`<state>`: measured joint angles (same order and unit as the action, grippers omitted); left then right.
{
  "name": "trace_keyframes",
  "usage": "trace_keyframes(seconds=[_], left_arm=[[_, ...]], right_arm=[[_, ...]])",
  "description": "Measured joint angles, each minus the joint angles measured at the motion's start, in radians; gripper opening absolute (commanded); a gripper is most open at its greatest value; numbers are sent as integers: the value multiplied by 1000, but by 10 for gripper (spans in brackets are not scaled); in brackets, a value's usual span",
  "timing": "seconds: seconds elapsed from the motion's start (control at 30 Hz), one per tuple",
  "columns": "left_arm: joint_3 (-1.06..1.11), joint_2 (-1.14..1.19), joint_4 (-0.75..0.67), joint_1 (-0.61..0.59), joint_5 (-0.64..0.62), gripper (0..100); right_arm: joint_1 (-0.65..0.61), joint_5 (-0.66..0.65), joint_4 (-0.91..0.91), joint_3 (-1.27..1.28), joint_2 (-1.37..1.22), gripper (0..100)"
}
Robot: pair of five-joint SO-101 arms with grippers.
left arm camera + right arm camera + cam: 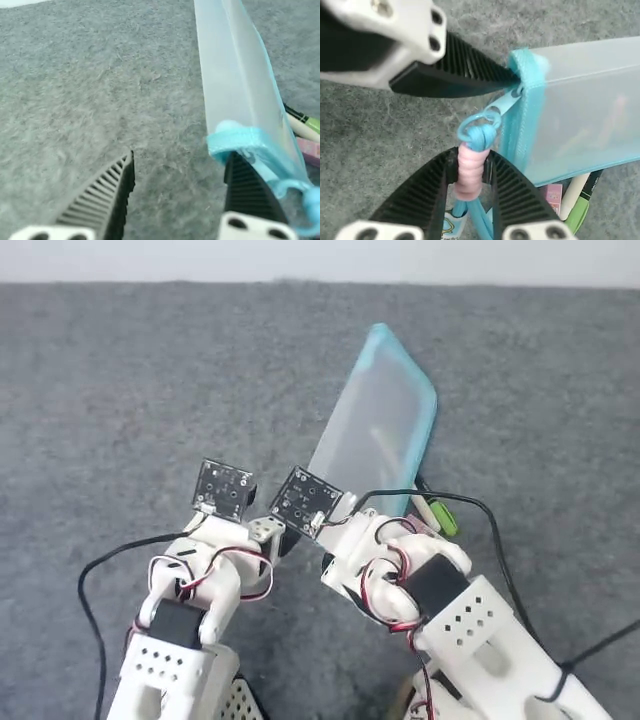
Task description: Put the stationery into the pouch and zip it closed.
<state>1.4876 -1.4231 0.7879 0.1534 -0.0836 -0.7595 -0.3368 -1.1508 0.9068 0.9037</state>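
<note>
Right wrist view: right end effector (471, 156) clenches pink zipper bead (469, 175) of frosted blue-edged pouch (585, 110)

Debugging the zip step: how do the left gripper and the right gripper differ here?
The left gripper is open, the right gripper shut. The left gripper only rests one finger against the corner of the translucent blue-trimmed pouch; the right gripper clamps the pink bead on the blue zipper-pull cord. Both have black ribbed fingers at the pouch's zipper end.
</note>
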Motion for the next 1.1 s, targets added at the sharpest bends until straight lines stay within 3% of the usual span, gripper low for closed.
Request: trace_keyframes(seconds=[0.7, 0.87, 1.1], left_arm=[[2, 0, -92, -204, -31, 268], [23, -2, -94, -186, 21, 268], [61, 0, -95, -57, 124, 269]], right_arm=[[15, -49, -75, 69, 6, 6], [120, -97, -133, -64, 6, 6], [127, -110, -216, -307, -101, 6]])
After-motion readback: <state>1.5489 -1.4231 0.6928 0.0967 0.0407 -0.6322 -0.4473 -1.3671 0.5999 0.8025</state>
